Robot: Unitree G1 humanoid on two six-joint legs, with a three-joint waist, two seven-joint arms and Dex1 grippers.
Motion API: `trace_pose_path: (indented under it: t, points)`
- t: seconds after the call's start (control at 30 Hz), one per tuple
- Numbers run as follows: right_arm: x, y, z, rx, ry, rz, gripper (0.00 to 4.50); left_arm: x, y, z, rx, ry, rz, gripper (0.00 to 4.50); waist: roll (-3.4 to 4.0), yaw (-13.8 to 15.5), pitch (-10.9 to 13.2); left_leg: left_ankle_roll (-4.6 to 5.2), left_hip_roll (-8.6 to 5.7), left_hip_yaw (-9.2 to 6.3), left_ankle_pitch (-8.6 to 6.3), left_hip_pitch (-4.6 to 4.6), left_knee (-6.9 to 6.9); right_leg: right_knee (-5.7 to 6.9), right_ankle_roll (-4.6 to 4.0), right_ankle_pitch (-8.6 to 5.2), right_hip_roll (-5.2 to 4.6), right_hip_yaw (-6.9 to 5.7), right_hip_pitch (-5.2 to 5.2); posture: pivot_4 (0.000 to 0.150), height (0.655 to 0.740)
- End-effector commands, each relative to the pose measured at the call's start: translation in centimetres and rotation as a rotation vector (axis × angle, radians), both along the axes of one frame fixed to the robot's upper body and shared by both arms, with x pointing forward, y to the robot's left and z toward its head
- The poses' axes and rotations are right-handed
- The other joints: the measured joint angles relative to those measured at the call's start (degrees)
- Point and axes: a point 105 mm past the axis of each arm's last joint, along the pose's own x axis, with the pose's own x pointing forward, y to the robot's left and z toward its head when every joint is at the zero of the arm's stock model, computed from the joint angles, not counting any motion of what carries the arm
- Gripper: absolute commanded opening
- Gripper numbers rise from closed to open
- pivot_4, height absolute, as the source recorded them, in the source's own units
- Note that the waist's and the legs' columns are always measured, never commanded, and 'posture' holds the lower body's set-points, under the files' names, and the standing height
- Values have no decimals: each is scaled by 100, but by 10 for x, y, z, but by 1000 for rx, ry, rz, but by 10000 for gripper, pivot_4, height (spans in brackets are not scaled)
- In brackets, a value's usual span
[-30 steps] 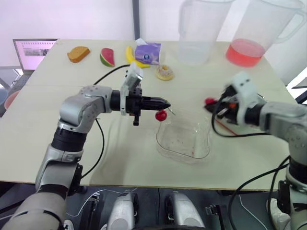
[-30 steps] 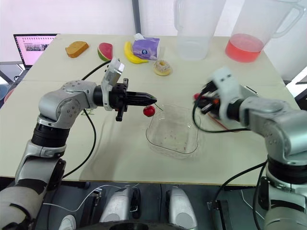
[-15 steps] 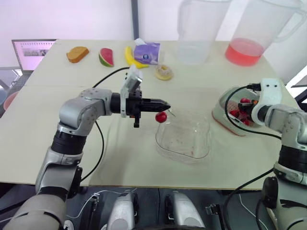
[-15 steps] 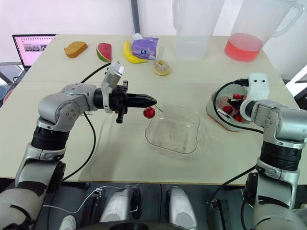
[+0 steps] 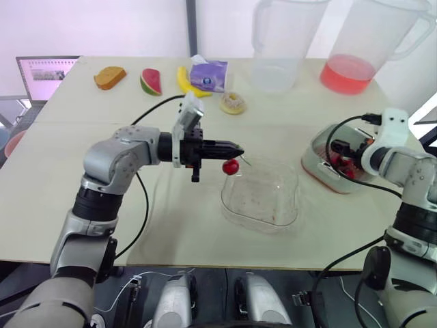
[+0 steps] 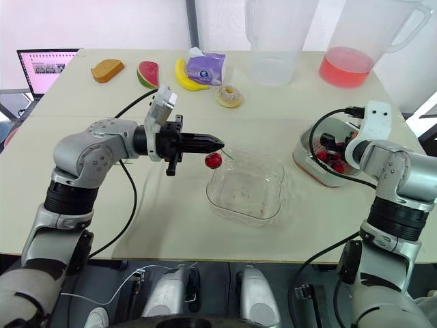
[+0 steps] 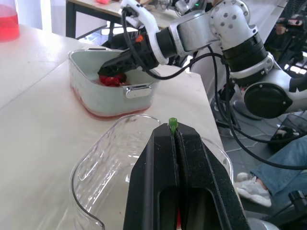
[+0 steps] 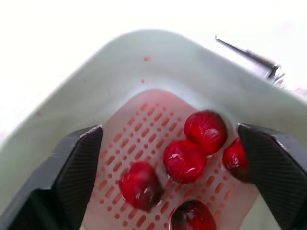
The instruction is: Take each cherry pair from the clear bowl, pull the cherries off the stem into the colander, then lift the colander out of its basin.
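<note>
The surface is a wide beige table [image 5: 61, 184] in a bright room with pale walls. Along the far side stand an open laptop [image 5: 46, 74], a brown slice of toy bread [image 5: 110, 76], a toy watermelon wedge [image 5: 151, 81], a yellow banana [image 5: 185, 80], a purple pack of tissues [image 5: 209, 75], a small frosted donut [image 5: 234, 103], a tall clear plastic pitcher [image 5: 278, 48] and a second pitcher with red liquid [image 5: 358, 48].

In the middle of the table lies the clear square plastic bowl [image 5: 262, 223]. No cherry can be made out in it. To its right stands the pale perforated colander [image 7: 103, 96] inside its pale grey basin [image 5: 328, 183], near the table's right edge.

The left gripper [image 5: 239, 148] is above the table just beside the bowl's left rim. Its fingers are pressed together on a thin green stem [image 7: 172, 125], and one round red cherry [image 5: 231, 167] hangs under them.

The right gripper [image 8: 168, 129] reaches down into the colander with its fingers spread wide, gripping nothing. Several red cherries [image 8: 205, 132] lie on the holed floor between them.

The left wrist view also shows the stem tip between the fingers, and beyond the table a person's leg in blue jeans [image 7: 283, 163].
</note>
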Motion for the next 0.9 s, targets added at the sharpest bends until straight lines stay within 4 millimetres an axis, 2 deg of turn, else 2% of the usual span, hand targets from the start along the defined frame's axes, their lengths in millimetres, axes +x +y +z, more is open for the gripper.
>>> trace_pose_path:
  t: [0.03,0.13,0.27,0.4,0.47,0.57,0.7,0.8,0.9]
  points:
    - [-5,2,34,-15,-128,20,44301,-2,3,13,-27,-44,-3,0,0,0,0,0,0,0,0,0,0,0,0,0,0,0,0,1500,7400]
    - [-9,13,53,-75,-204,107,44301,-2,3,14,-30,-45,-5,0,1,0,1,3,0,0,-1,0,0,0,0,0,0,0,0,1500,7400]
    - [-20,41,69,-117,-272,303,44301,-2,2,15,-34,-46,-6,0,2,5,1,13,0,-1,-8,0,-1,-1,0,0,1,0,0,1500,7400]
    - [-33,64,77,-153,-302,485,44301,-1,2,16,-38,-49,-6,0,2,3,1,14,0,-2,-8,0,-1,-1,0,0,1,0,0,1500,7400]
    - [-45,84,73,-152,-289,634,44301,-1,2,16,-40,-50,-4,0,2,6,1,15,0,-2,-9,0,-1,-2,0,0,1,0,1,1500,7400]
    - [-69,117,56,-122,-219,869,44301,0,2,17,-43,-53,-5,0,1,8,1,16,0,-4,-9,0,-1,-4,0,0,1,-1,2,1500,7400]
    - [-93,150,37,-97,-138,1081,44301,0,1,19,-47,-56,-8,0,1,-3,1,17,1,-6,-10,0,0,-4,0,0,-2,0,3,1500,7400]
    - [-100,168,30,-90,-115,1164,44301,-2,1,20,-52,-56,-16,0,1,2,1,17,1,-8,-10,0,0,-4,0,0,-4,-1,3,1500,7400]
    - [-92,185,30,-78,-141,1184,44301,-5,1,21,-58,-49,-30,0,0,-9,2,17,1,-8,-10,0,0,-4,0,0,-5,-1,3,1500,7400]
